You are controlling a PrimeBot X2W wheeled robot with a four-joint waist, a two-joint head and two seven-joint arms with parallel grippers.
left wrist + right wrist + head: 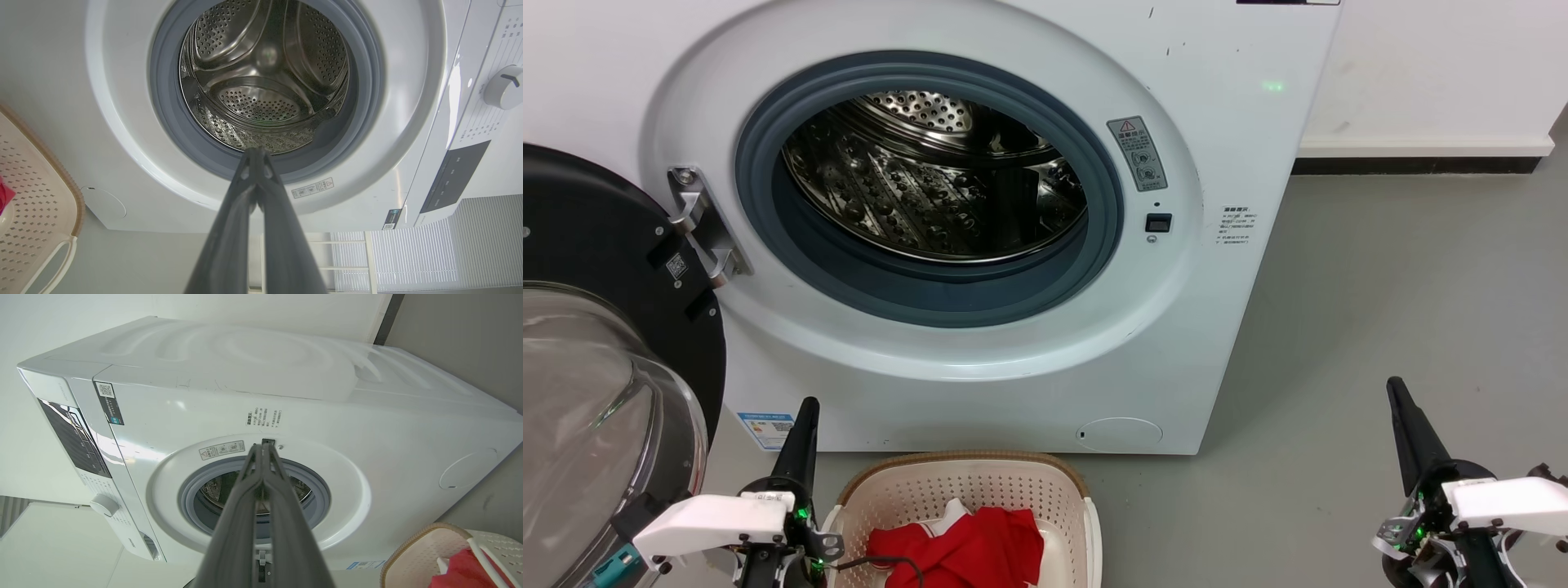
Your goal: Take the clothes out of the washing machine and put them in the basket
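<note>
Head view: a big white front-loading washing machine, its black-framed glass door swung wide open. Inside the shiny steel drum with little holes, nothing red to see. In front, a small cream plastic basket with a brown rim, holding soft red clothes with white trim; one piece or two, hard to tell. Beside the basket, the left gripper; well apart, the right gripper; both pinched tight, holding nothing. Looks about done; maybe one last peek in the drum.
</note>
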